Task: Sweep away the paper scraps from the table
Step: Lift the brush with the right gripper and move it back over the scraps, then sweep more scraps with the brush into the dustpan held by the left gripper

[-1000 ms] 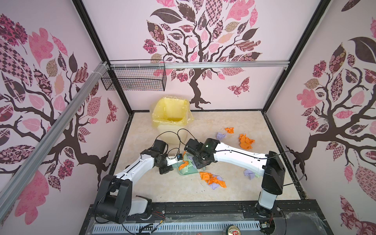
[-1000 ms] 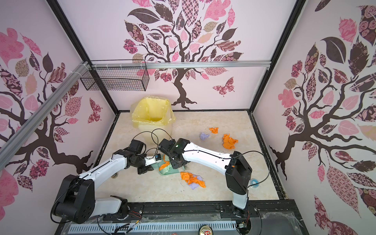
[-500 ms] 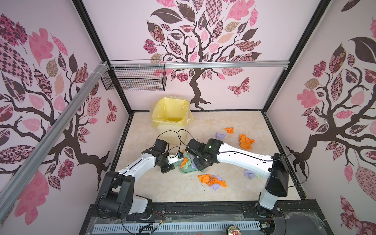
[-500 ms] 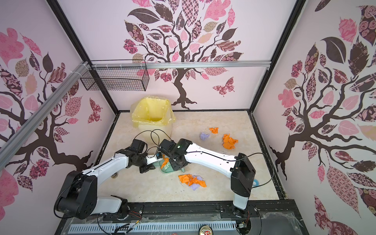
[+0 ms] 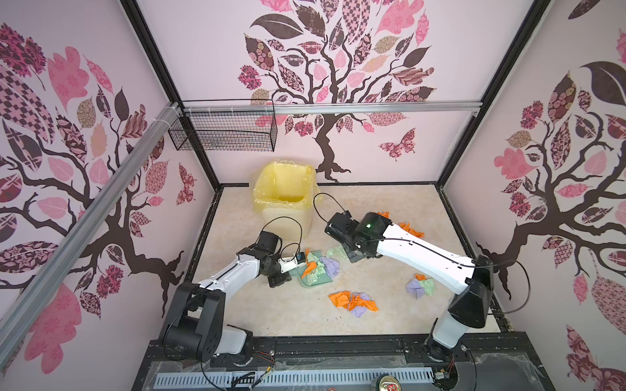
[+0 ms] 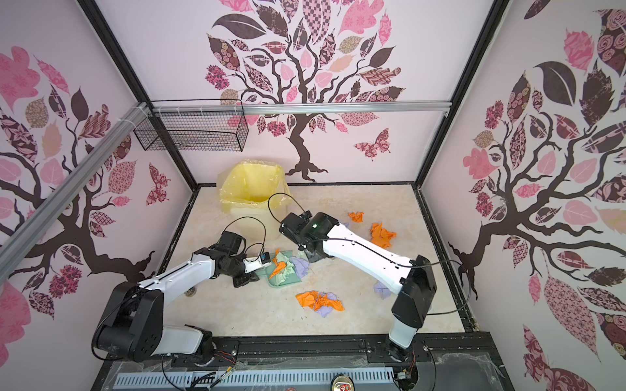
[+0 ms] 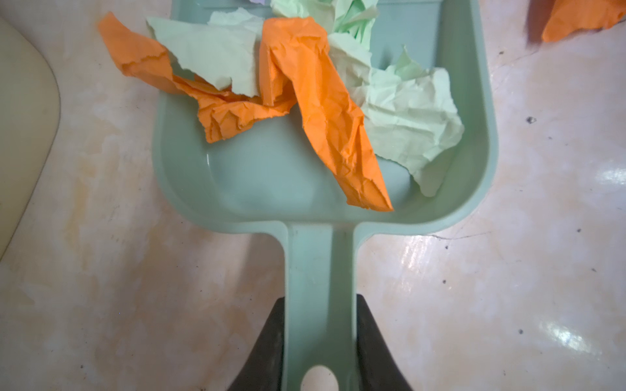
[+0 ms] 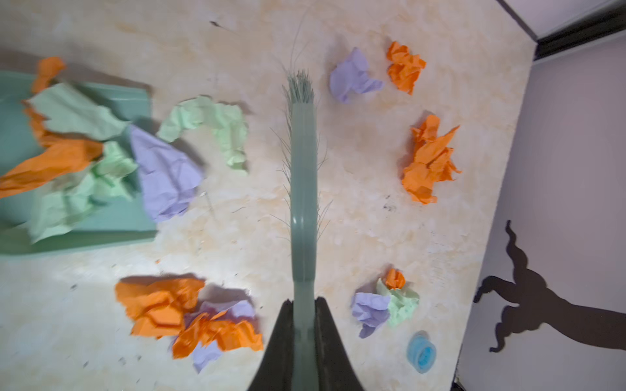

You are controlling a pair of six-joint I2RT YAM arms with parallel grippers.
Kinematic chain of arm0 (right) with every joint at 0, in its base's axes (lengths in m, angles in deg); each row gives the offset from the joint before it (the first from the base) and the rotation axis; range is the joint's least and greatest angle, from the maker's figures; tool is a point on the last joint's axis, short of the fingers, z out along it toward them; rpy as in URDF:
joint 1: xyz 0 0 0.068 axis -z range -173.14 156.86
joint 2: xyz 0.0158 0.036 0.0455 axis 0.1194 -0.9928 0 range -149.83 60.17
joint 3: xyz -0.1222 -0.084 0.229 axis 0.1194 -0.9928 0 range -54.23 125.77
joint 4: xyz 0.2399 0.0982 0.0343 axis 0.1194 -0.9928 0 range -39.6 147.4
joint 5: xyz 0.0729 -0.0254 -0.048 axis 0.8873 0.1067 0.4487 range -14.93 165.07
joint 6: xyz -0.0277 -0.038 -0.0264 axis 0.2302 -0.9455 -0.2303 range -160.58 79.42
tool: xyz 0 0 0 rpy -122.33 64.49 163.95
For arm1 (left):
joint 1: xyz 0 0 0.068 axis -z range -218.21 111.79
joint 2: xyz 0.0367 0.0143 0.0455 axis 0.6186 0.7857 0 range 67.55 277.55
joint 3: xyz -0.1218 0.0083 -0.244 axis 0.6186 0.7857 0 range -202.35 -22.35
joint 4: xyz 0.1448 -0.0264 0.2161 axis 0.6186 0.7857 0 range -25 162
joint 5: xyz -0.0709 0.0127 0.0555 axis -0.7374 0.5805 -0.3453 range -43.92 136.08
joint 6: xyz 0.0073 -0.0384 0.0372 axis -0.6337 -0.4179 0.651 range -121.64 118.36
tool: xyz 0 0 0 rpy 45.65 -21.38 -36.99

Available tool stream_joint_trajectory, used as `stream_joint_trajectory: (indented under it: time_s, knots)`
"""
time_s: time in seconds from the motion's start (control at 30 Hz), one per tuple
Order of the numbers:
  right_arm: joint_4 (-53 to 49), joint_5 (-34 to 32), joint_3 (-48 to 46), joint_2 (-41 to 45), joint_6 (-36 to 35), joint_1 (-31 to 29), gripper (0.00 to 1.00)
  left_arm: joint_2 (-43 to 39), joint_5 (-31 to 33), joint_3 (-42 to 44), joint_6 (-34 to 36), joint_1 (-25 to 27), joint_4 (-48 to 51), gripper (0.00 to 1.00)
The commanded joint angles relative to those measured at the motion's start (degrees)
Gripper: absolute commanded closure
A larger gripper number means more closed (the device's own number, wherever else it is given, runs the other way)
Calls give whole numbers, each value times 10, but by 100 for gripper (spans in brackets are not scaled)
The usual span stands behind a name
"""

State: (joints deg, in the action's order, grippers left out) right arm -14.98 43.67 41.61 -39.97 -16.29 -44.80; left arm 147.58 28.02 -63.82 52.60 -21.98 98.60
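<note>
Now that the right gripper (image 8: 304,301), closed tight on the handle of the teal brush (image 8: 304,162), has drawn back from the mouth of the teal dustpan (image 7: 257,176), one stroke looks finished. Orange and pale green paper scraps (image 7: 325,111) lie inside the pan, a lavender wad (image 8: 166,179) straddles its lip, and a pale green wad (image 8: 210,125) sits just outside on the table (image 5: 372,203). The left gripper (image 7: 320,299) has kept its place, jaws pinched on the pan's handle, with the pan flat on the table. Most of the job remains, I judge: an orange-and-lavender heap (image 5: 354,301) lies near the pan, a lavender-green clump (image 5: 420,287) lies further right near a blue cap (image 8: 421,352), and orange wads (image 6: 382,235) lie far back. The yellow-lined bin (image 5: 284,199) stands just behind the pan, and the right forearm hangs above the far scraps, so the next reach needs care.
</note>
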Motion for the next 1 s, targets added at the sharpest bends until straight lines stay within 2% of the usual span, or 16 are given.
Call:
stream_joint_trajectory:
  time_s: [0.0, 0.17, 0.27, 0.37, 0.53, 0.97]
  knots:
    - [-26, -71, 25, -67, -37, 15, 100, -4, 7, -13, -3, 3, 2, 100]
    - [-13, -72, 77, -141, -77, 18, 100, -9, 4, -12, -6, 3, 4, 100]
    - [-33, -50, 115, -183, -85, 17, 100, -9, 3, -14, -8, 2, 6, 100]
    - [-23, -25, 114, -195, -98, 3, 100, -12, 2, -13, -10, 2, 5, 100]
    - [44, 88, 70, -159, -103, -26, 100, -10, -2, -13, -13, 2, 1, 100]
    - [152, 226, -42, -27, -42, -53, 100, -4, -12, -14, -19, 2, -6, 100]
